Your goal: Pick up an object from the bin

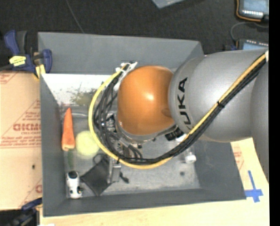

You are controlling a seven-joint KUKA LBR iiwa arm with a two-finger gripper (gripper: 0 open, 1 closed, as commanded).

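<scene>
Black flat piece [96, 178], lower left of the bin [130, 51] floor, my tool [115, 169] just beside its right edge, tool released or clenched I cannot tell, pale yellow ball [85, 143] and orange carrot [68, 130] near, toward the left wall.

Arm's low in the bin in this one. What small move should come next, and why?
Probably a slight shift toward the view's left and down: the gripper sits at the right edge of the black flat piece, not plainly over it. The pale yellow ball and orange carrot-shaped thing lie further left.
</scene>
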